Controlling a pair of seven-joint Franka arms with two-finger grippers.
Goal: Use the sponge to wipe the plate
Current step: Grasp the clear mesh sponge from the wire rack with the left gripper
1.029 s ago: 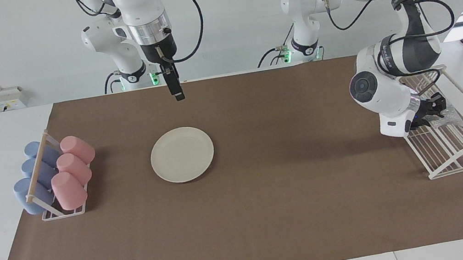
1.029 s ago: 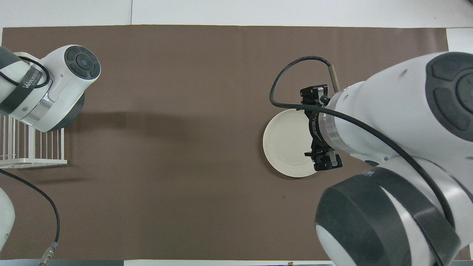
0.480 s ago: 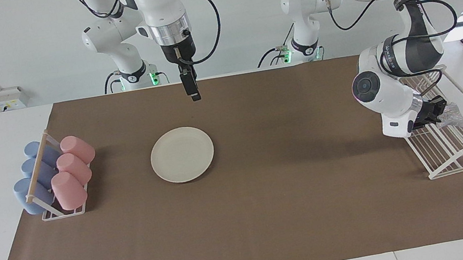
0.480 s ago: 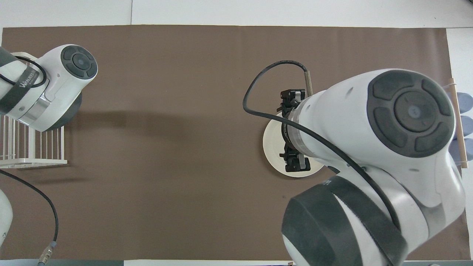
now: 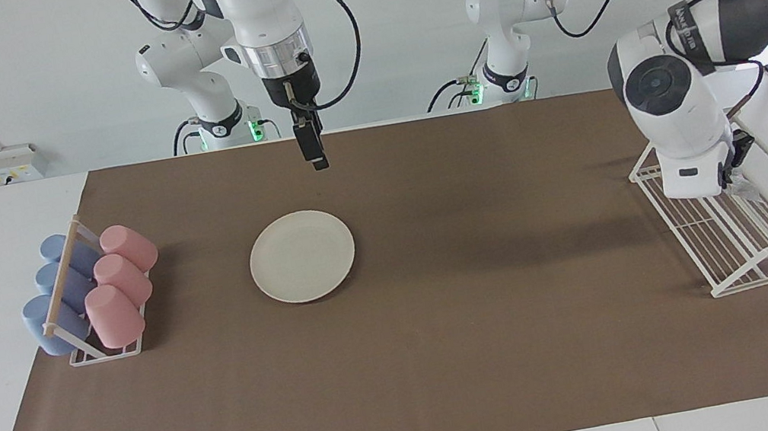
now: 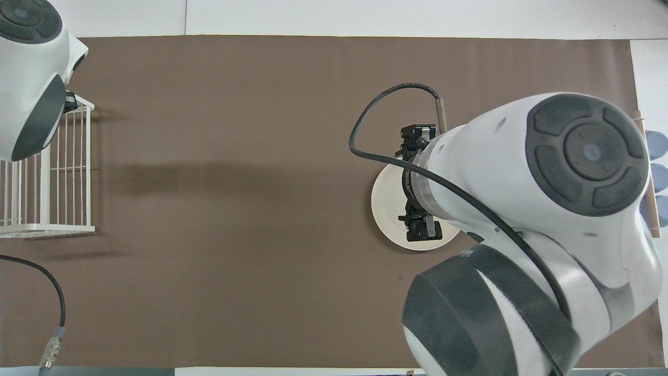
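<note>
The cream-white plate (image 5: 302, 256) lies flat on the brown mat, partly covered by the right arm in the overhead view (image 6: 389, 198). My right gripper (image 5: 315, 157) hangs open and empty in the air over the plate; one of its fingers (image 6: 421, 232) shows spread wide from the other. My left gripper (image 5: 737, 166) is raised over the white wire rack (image 5: 758, 241), shut on the sponge (image 5: 745, 189). Only a small silvery scrap of the sponge shows below the hand. In the overhead view the left arm hides both.
A small rack of blue and pink cups (image 5: 89, 297) lying on their sides stands at the right arm's end of the mat. The wire rack (image 6: 47, 193) stands at the left arm's end. Brown mat lies between plate and wire rack.
The left gripper closed on the sponge in the wire rack and lifted it up out of the rack. The right gripper shifted slightly toward the left arm's end, then held still.
</note>
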